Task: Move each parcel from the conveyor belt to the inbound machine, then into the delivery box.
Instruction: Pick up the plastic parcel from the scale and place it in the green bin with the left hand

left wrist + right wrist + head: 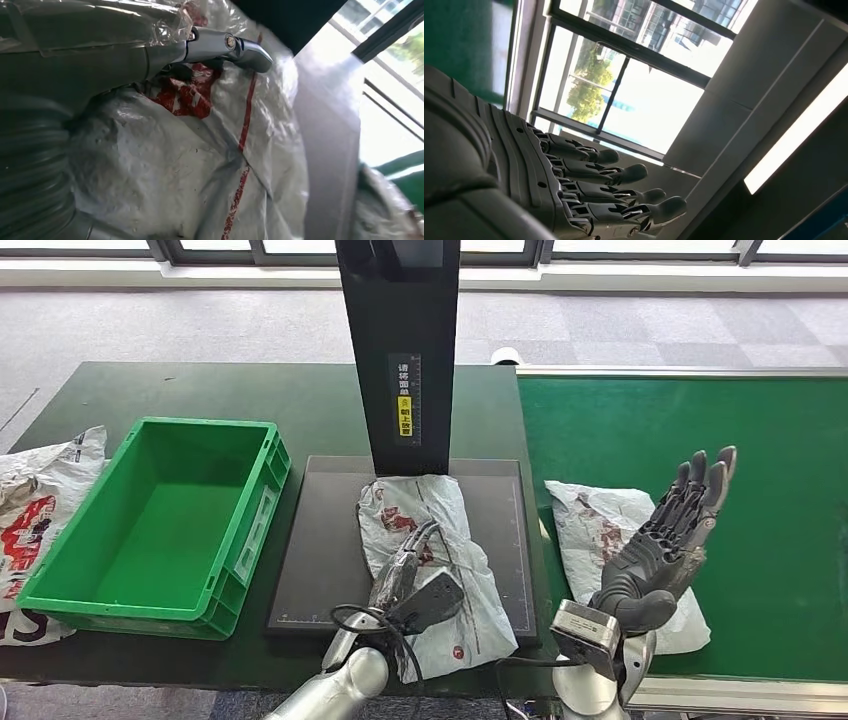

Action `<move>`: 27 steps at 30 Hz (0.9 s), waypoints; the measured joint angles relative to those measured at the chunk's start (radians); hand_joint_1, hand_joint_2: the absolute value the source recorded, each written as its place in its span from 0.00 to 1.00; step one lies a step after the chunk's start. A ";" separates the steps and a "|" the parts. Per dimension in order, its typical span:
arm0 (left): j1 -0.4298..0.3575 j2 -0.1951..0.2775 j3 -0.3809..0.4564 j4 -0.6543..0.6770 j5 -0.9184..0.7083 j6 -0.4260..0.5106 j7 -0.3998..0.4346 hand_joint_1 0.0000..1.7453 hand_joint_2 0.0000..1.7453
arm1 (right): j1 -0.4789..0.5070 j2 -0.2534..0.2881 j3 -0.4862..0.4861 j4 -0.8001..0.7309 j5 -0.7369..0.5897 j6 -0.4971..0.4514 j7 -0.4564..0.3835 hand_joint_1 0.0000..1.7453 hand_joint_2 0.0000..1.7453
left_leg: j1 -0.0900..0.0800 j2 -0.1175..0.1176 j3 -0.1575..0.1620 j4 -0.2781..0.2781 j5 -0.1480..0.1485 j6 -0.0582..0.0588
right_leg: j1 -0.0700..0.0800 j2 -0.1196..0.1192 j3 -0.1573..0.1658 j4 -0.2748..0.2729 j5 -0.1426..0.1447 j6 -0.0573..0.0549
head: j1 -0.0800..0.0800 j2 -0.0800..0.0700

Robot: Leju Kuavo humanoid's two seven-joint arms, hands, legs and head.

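— Going left to right, what are you looking at?

— The green delivery box (150,520) is sitting empty at the left of the table (250,390). Just beside it, to its right, is the inbound machine (320,540), and a parcel (440,530) is lying on its dark plate with its long axis running away from me.

— And your left hand (415,575)?

— It is resting on the parcel's near half, fingers laid along it. Whether they are actually pinching the plastic I cannot tell.

— So the box lies which way?

— Straight to the left of that hand, so I judge the left arm to be the nearer one for the carry.

— Further right?

— Another parcel (590,525) is waiting on the conveyor belt (780,490). My right hand (675,540) is raised above it, fingers spread, holding nothing.
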 joint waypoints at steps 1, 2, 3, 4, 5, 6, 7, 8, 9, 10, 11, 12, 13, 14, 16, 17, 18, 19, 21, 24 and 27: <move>-0.012 -0.002 -0.015 0.022 -0.019 0.005 0.034 0.00 1.00 | -0.001 0.000 0.000 0.008 -0.001 0.000 0.000 0.00 0.00 | 0.000 0.000 0.000 0.000 0.000 0.000 | 0.000 0.000 0.000 0.000 0.000 0.000 | 0.000 0.000; -0.022 -0.004 -0.028 0.040 -0.032 0.009 0.058 0.00 1.00 | -0.001 0.000 0.000 0.014 -0.002 0.000 0.000 0.00 0.00 | 0.000 0.000 0.000 0.000 0.000 0.000 | 0.000 0.000 0.000 0.000 0.000 0.000 | 0.000 0.000; -0.030 -0.005 -0.038 0.054 -0.040 0.012 0.070 0.00 1.00 | -0.001 0.000 0.000 0.019 -0.002 0.000 0.000 0.00 0.00 | 0.000 0.000 0.000 0.000 0.000 0.000 | 0.000 0.000 0.000 0.000 0.000 0.000 | 0.000 0.000; -0.037 -0.006 -0.045 0.066 -0.043 0.013 0.075 0.00 1.00 | -0.002 0.000 0.000 0.023 -0.002 0.000 0.000 0.00 0.00 | 0.000 0.000 0.000 0.000 0.000 0.000 | 0.000 0.000 0.000 0.000 0.000 0.000 | 0.000 0.000; -0.043 -0.007 -0.052 0.076 -0.044 0.014 0.078 0.00 1.00 | -0.002 0.000 0.000 0.028 -0.002 0.000 0.000 0.00 0.00 | 0.000 0.000 0.000 0.000 0.000 0.000 | 0.000 0.000 0.000 0.000 0.000 0.000 | 0.000 0.000; -0.048 -0.007 -0.057 0.085 -0.045 0.015 0.080 0.00 1.00 | -0.002 0.000 0.000 0.032 -0.002 0.000 0.000 0.00 0.00 | 0.000 0.000 0.000 0.000 0.000 0.000 | 0.000 0.000 0.001 0.000 0.000 0.000 | 0.000 0.000; -0.053 -0.008 -0.063 0.094 -0.045 0.017 0.081 0.00 1.00 | -0.002 0.000 0.000 0.035 -0.002 0.000 0.000 0.00 0.00 | 0.000 0.000 0.000 0.000 0.000 0.000 | 0.000 0.000 0.001 0.000 0.000 0.000 | 0.000 0.000; -0.057 -0.008 -0.068 0.102 -0.045 0.018 0.082 0.00 1.00 | -0.003 0.000 0.000 0.039 -0.002 0.000 0.000 0.00 0.00 | 0.000 0.000 0.000 0.000 0.000 0.000 | 0.000 0.000 0.001 0.000 0.000 0.000 | 0.000 0.000; -0.060 -0.008 -0.073 0.108 -0.046 0.018 0.084 0.25 1.00 | -0.003 0.000 0.000 0.041 -0.002 0.000 0.000 0.00 0.00 | 0.000 0.000 0.000 0.000 0.000 0.000 | 0.000 0.000 0.001 0.000 0.000 0.000 | 0.000 0.000; -0.064 -0.008 -0.077 0.114 -0.050 0.019 0.088 0.50 1.00 | -0.003 0.000 0.000 0.044 -0.002 0.000 0.000 0.00 0.00 | 0.000 0.000 0.000 0.000 0.000 0.000 | 0.000 0.000 0.001 0.000 0.000 0.000 | 0.000 0.000; -0.068 -0.008 -0.081 0.121 -0.060 0.019 0.100 0.75 1.00 | -0.003 0.000 0.000 0.046 -0.002 0.000 0.000 0.00 0.00 | 0.000 0.000 0.000 0.000 0.000 0.001 | 0.000 0.000 0.001 0.000 0.000 0.000 | 0.000 0.000; -0.073 -0.009 -0.088 0.129 -0.078 0.019 0.119 1.00 1.00 | -0.003 0.000 0.000 0.049 -0.003 0.000 0.000 0.00 0.00 | 0.000 0.000 0.001 0.000 0.000 0.001 | 0.000 0.000 0.001 0.000 0.000 0.000 | 0.000 0.000; -0.078 -0.010 -0.097 0.139 -0.105 0.018 0.147 1.00 1.00 | -0.003 0.000 0.000 0.051 -0.003 0.000 0.000 0.00 0.00 | 0.000 -0.001 0.001 0.000 0.000 0.001 | 0.000 -0.001 0.002 0.000 0.000 0.000 | 0.000 0.000; -0.084 -0.011 -0.108 0.149 -0.139 0.017 0.180 1.00 1.00 | -0.003 0.000 0.000 0.053 -0.004 0.000 0.000 0.00 0.00 | 0.000 -0.001 0.001 0.000 0.000 0.001 | 0.000 -0.001 0.002 0.000 0.000 0.000 | 0.000 0.000; -0.097 -0.014 -0.133 0.167 -0.210 0.012 0.248 1.00 1.00 | -0.003 0.000 0.000 0.057 -0.006 0.000 0.000 0.00 0.00 | 0.000 -0.001 0.000 0.000 0.000 0.001 | -0.001 -0.001 0.004 0.000 0.000 0.000 | 0.000 0.000; -0.103 -0.014 -0.143 0.174 -0.239 0.009 0.275 1.00 1.00 | -0.004 0.000 0.000 0.059 -0.008 0.000 0.000 0.00 0.00 | 0.000 -0.001 -0.001 0.000 0.000 0.001 | -0.001 -0.001 0.005 0.000 0.000 0.001 | 0.000 0.000; -0.108 -0.015 -0.151 0.179 -0.261 0.007 0.296 1.00 1.00 | -0.003 0.000 0.000 0.061 -0.009 0.000 0.000 0.00 0.00 | 0.000 0.000 -0.002 0.000 -0.001 0.002 | -0.002 -0.001 0.006 0.000 -0.001 0.001 | 0.000 0.000; -0.112 -0.015 -0.156 0.184 -0.276 0.007 0.310 1.00 1.00 | -0.003 0.000 0.000 0.062 -0.010 0.000 0.000 0.00 0.00 | 0.000 0.000 -0.003 0.000 -0.001 0.002 | -0.002 0.000 0.006 0.000 -0.001 0.001 | 0.000 0.000; -0.118 -0.015 -0.164 0.191 -0.295 0.007 0.326 1.00 1.00 | -0.003 0.000 0.000 0.064 -0.012 0.000 0.000 0.00 0.00 | 0.000 0.000 -0.002 -0.001 -0.002 0.002 | -0.002 0.000 0.007 0.000 -0.001 0.001 | 0.000 0.000; -0.126 -0.014 -0.172 0.198 -0.317 0.007 0.341 1.00 1.00 | -0.002 0.000 0.000 0.067 -0.013 0.000 0.000 0.00 0.00 | 0.000 0.000 -0.001 -0.001 -0.001 0.002 | -0.002 0.000 0.008 0.000 -0.001 0.001 | 0.000 0.000; -0.130 -0.013 -0.172 0.198 -0.340 0.009 0.352 1.00 1.00 | 0.000 0.000 0.000 0.067 -0.013 0.000 0.000 0.00 0.00 | 0.000 0.000 0.000 -0.001 -0.001 0.002 | -0.002 0.000 0.009 0.000 -0.001 0.001 | 0.000 0.000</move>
